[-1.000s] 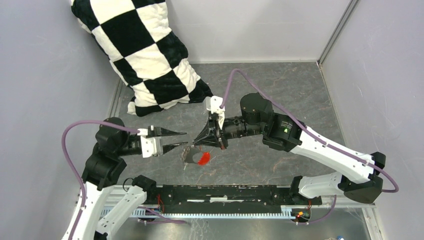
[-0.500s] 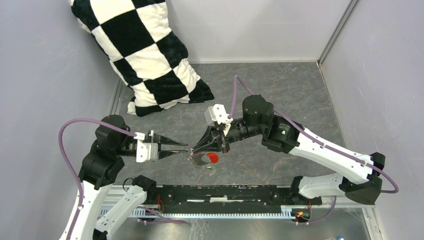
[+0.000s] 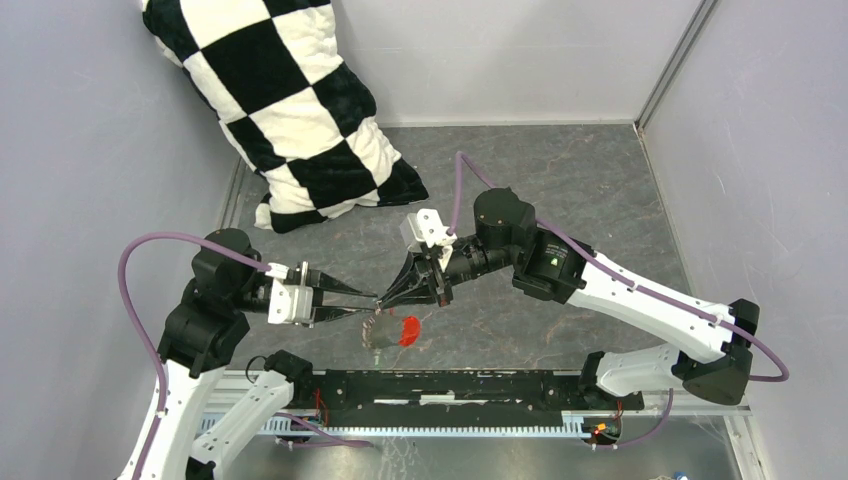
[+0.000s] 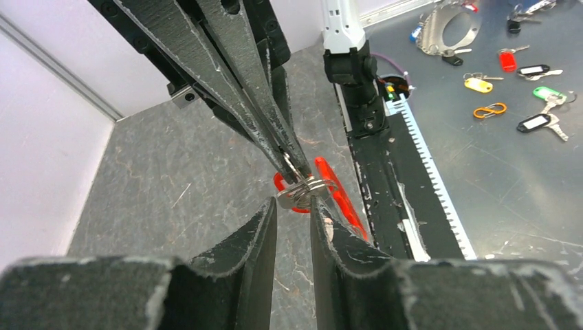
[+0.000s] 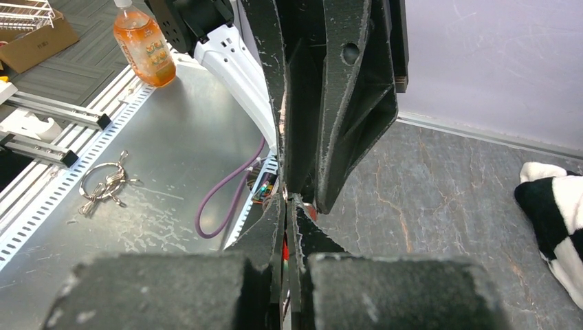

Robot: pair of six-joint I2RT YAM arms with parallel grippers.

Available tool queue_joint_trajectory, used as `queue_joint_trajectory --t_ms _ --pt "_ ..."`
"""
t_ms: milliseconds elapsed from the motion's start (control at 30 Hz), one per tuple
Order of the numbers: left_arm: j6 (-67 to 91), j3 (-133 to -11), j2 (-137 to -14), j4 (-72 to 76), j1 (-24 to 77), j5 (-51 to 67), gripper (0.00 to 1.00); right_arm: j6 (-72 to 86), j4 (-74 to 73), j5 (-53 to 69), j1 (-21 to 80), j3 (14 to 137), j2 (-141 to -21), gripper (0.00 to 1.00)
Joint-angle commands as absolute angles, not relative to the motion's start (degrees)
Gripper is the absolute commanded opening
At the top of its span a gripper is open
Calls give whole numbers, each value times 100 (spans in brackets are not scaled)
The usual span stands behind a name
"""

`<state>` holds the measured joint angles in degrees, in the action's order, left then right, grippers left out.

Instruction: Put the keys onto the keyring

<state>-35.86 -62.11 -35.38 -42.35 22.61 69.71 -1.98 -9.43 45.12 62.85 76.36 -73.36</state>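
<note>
**Keyring held over the grey table, both grippers' tips at it**

The table (image 3: pixel 560 160) is dark grey and stone-patterned, shut in by pale lilac walls (image 3: pixel 80 150). A checked pillow (image 3: pixel 290 100) leans in the far left corner. A black rail (image 3: pixel 450 385) runs along the near edge.

The left gripper (image 3: pixel 374 304) points right, its jaws a narrow slit apart. Its tips are right at the keyring (image 4: pixel 300 189); whether they touch it I cannot tell. From the right, the right gripper (image 3: pixel 384 299) is clamped tight on the keyring, which is held above the table's near middle. The red tag (image 3: pixel 405 331) hangs below.

From above, the fingers hide the ring. Only the left wrist view shows it, a silver coil in the right gripper's tips with the tag behind. That view also shows loose tags (image 4: pixel 481 84) on a metal bench (image 4: pixel 495 172).

In the right wrist view, the gripper's own shut fingers block the keyring. To the left stand a bottle (image 5: pixel 141 41) of orange liquid and a bunch (image 5: pixel 103 184) of metal bits on a ring.
</note>
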Motion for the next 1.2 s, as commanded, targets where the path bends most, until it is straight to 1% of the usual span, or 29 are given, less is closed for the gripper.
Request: queue_joint_trajectory --t_ms 0,167,367,500,700,1000,1067,1100,1133,1167 --pt "-3201 -6312 -3559 -4201 2266 7266 32 -135 -482 4598 6249 7785 -7309 0" --pt "-3085 -6257 -3587 -4214 2268 7352 31 -110 -476 4531 6222 7787 -7309 0" --pt "-3234 -6172 -3575 -4223 2267 7294 27 -70 -436 4520 6211 7757 -7314 0" --pt "-3241 -6115 -3534 -4213 2266 7233 22 -75 -434 4483 6189 7745 -7303 0" --pt "-3270 -6048 -3473 -4213 2266 7118 19 -175 -602 4474 6127 7743 -7284 0" --pt "-3367 -6081 -3520 -4245 2266 7001 8 -154 -622 4529 6117 7655 -7247 0" --pt "-3343 -6098 -3527 -4252 2266 6925 8 -145 -628 4553 6119 7646 -7247 0" --pt "-3335 -6099 -3525 -4246 2267 6867 11 -144 -616 4568 6117 7646 -7243 0" --pt "-3328 -6100 -3517 -4245 2266 6813 18 -147 -603 4583 6117 7638 -7236 0" --pt "-3321 -6092 -3509 -4236 2267 6752 23 -142 -599 4591 6115 7638 -7238 0"
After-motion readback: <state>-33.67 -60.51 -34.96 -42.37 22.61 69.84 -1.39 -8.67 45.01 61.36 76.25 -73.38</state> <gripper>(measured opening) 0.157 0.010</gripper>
